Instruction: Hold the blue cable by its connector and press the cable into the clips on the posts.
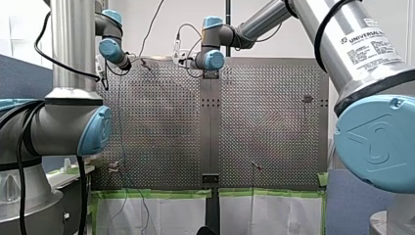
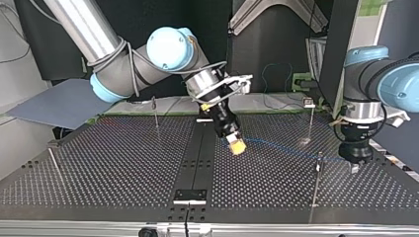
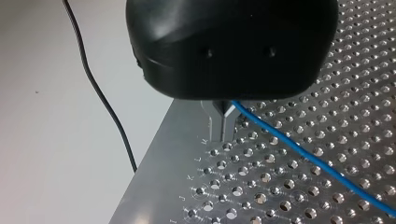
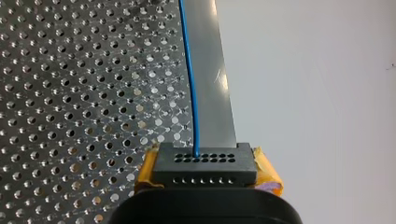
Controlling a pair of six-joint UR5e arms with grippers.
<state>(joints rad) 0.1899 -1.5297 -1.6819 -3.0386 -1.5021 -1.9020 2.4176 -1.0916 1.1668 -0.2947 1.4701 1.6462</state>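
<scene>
Perforated metal table (image 2: 123,168) fills the space under both arms, with thin upright posts (image 2: 311,121) standing on it here and there. My right gripper (image 4: 208,171) is clamped on the black connector (image 4: 205,161), a small block with rows of holes. One yellow pad (image 4: 267,173) presses against each of its sides. The blue cable (image 4: 189,84) enters the connector's front face between the pads and runs straight ahead of this gripper, low over the table.

In the top view the cable stretches from the right gripper across to my left gripper (image 3: 223,127), which hangs close above the table near its edge. The metal fingers (image 3: 218,125) of the left gripper are pinched together on the cable. The cable comes out up at their base and trails away beside them over the holes. A post stands just beside the left gripper, between it and the right one, and the cable passes close to its top.
</scene>
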